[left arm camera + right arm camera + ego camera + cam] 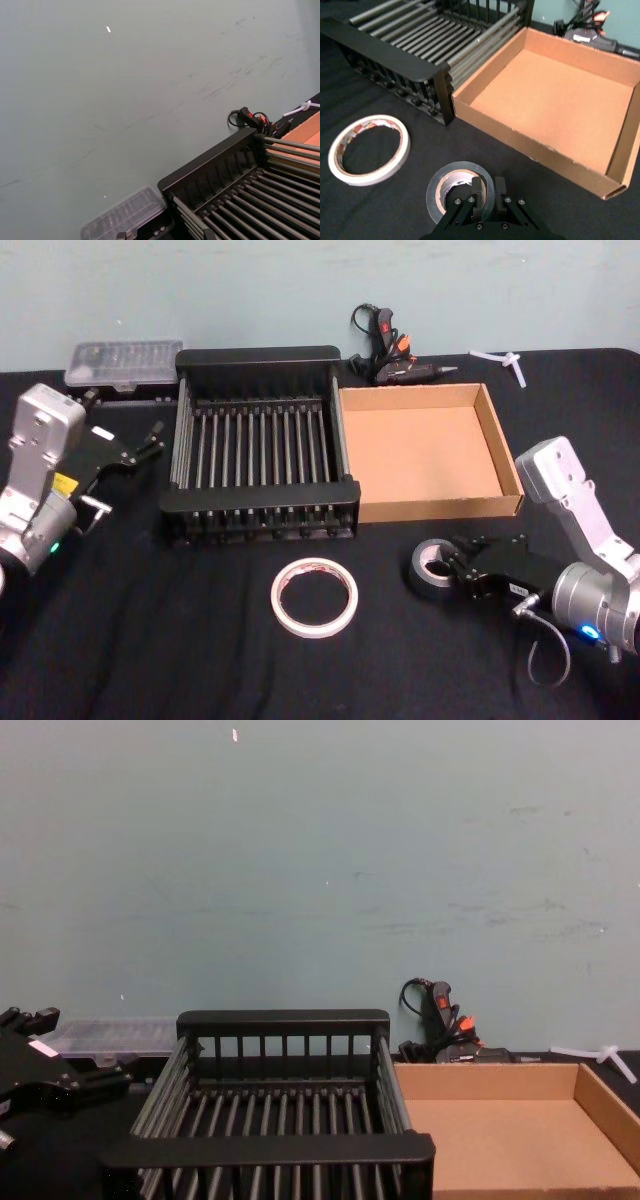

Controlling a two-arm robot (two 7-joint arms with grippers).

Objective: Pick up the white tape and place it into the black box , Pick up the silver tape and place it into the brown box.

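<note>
The silver tape [428, 565] lies flat on the black table in front of the brown box [505, 455]. My right gripper [455, 567] is shut on its near-right wall, one finger [478, 188] inside the core and the other outside the silver tape [447, 185]. The white tape [314, 597] lies flat to the left of it, in front of the black box [260, 365], and also shows as the white tape [367, 150] beside the crate. Both boxes are empty. My left gripper [140, 445] hangs open left of the crate, above the table.
A clear plastic case [122, 365] sits at the back left behind my left arm. A glue gun [392, 352] with its cord and a small white plastic piece [505, 362] lie behind the brown box [545, 95]. A pale wall closes the table's far side.
</note>
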